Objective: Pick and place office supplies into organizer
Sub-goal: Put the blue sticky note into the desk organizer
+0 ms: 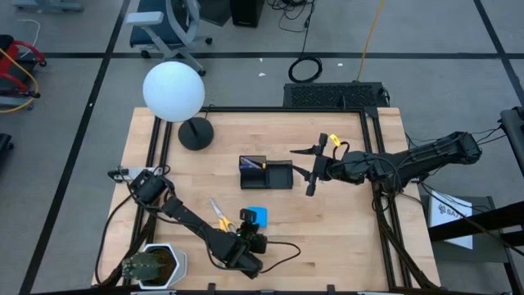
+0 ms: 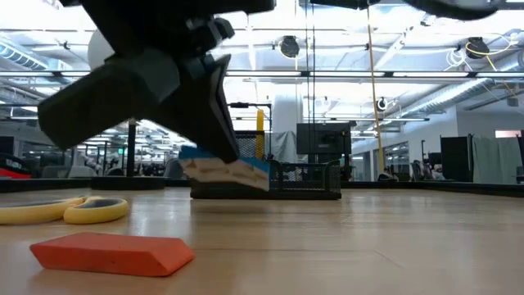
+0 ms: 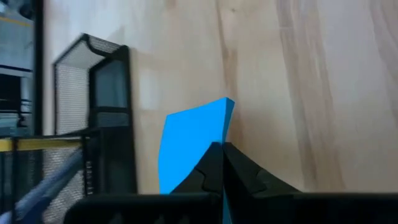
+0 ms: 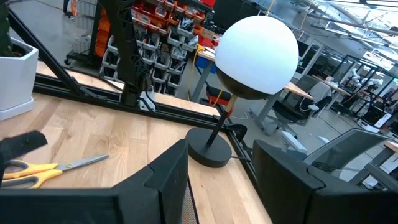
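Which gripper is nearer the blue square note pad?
Left. The left gripper has its jaws shut on the blue square note pad; the right gripper hovers apart, beside the black mesh organizer.

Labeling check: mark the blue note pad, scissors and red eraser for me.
blue note pad (image 3: 189, 140), left wrist view, flat blue face above the fingers.
scissors (image 4: 37, 169), right wrist view, yellow handle near the blades.
red eraser (image 2: 110, 251), low view, middle of its front side.

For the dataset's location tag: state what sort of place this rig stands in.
Probably a robotics lab or workshop in a large open industrial hall. Beyond the wooden table are shelves of red parts bins, office chairs on a grey floor, and exposed ceiling ducts with strip lights.
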Robot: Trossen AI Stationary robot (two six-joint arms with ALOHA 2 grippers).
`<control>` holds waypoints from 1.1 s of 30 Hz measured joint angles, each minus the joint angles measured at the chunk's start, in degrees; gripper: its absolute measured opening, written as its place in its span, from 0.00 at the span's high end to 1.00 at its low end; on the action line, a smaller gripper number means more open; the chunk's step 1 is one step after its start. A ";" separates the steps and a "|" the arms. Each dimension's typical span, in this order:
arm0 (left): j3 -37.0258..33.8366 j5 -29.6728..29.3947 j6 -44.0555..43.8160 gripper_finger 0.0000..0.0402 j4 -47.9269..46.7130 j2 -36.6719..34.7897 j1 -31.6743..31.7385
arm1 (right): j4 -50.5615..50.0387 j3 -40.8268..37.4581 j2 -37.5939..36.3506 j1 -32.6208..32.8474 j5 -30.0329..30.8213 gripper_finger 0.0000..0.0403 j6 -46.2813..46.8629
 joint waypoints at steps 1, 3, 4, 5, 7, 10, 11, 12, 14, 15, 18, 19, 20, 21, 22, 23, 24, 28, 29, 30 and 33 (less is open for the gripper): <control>0.44 -0.65 0.01 1.00 -0.83 0.00 -0.06 | 0.00 0.00 0.00 0.01 0.00 0.58 -0.01; 1.15 -1.57 0.00 1.00 -2.09 0.00 -0.03 | -0.01 0.00 0.00 0.00 0.00 0.58 -0.01; 1.36 -2.25 0.00 1.00 -2.41 0.00 0.03 | 0.01 0.00 0.00 0.01 0.00 0.58 -0.02; 1.55 -3.14 0.06 1.00 -2.51 0.00 0.08 | -0.01 0.00 0.00 -0.01 0.00 0.58 -0.02; 2.14 -4.49 1.31 1.00 -2.44 0.00 0.27 | -0.01 0.00 0.00 0.00 0.00 0.58 -0.02; 2.89 -5.35 3.18 1.00 -2.30 0.00 0.78 | 0.01 0.00 0.00 0.00 0.05 0.58 -0.02; 3.04 -5.91 3.64 1.00 -2.27 0.00 0.98 | 0.01 0.00 0.00 0.01 0.11 0.58 -0.03; 3.07 -6.70 4.08 1.00 -2.23 0.00 1.18 | -0.01 0.00 0.00 0.01 0.11 0.58 -0.06; 3.10 -7.58 4.42 1.00 -2.26 -0.02 1.93 | 0.01 0.00 0.00 0.01 0.14 0.58 -0.51; 3.10 -7.61 4.35 1.00 -2.28 -0.02 2.37 | 0.01 0.00 0.00 0.01 0.15 0.58 -0.65; 3.10 -8.02 4.24 1.00 -2.26 -0.02 3.76 | 0.11 0.00 0.00 0.01 0.24 0.58 -0.66; 3.10 -8.20 4.52 1.00 -2.24 -0.02 4.17 | 0.26 0.00 0.00 0.01 0.26 0.58 -0.66; 3.10 -8.36 4.80 1.00 -2.25 -0.02 4.57 | 0.43 0.00 0.00 0.01 0.26 0.58 -0.66; 3.10 -8.50 5.35 1.00 -2.24 -0.02 4.99 | 0.45 0.00 -0.02 0.01 0.26 0.58 -0.66; 3.10 -8.57 6.04 1.00 -2.18 -0.02 5.42 | 0.45 0.00 -0.02 0.01 0.29 0.58 -0.66; 3.10 -8.91 6.59 1.00 -2.03 -0.02 5.79 | 0.45 0.00 -0.02 0.01 0.47 0.58 -0.75; 3.10 -9.69 7.08 1.00 -1.81 -0.02 6.10 | 0.44 0.00 -0.02 0.01 1.22 0.58 -1.02; 3.10 -10.41 9.52 1.00 0.02 -0.02 7.10 | 0.43 0.00 -0.04 0.01 5.08 0.58 -1.97; 3.10 -10.41 10.03 1.00 0.60 -0.02 7.31 | 0.45 0.00 -0.04 0.01 5.66 0.58 -1.97; 3.10 -10.41 10.77 1.00 1.37 -0.02 7.50 | 0.43 0.00 -0.04 0.01 6.07 0.58 -1.98; 3.10 -10.40 13.77 1.00 4.34 -0.04 8.12 | 0.53 0.00 -0.04 0.01 6.08 0.58 -1.99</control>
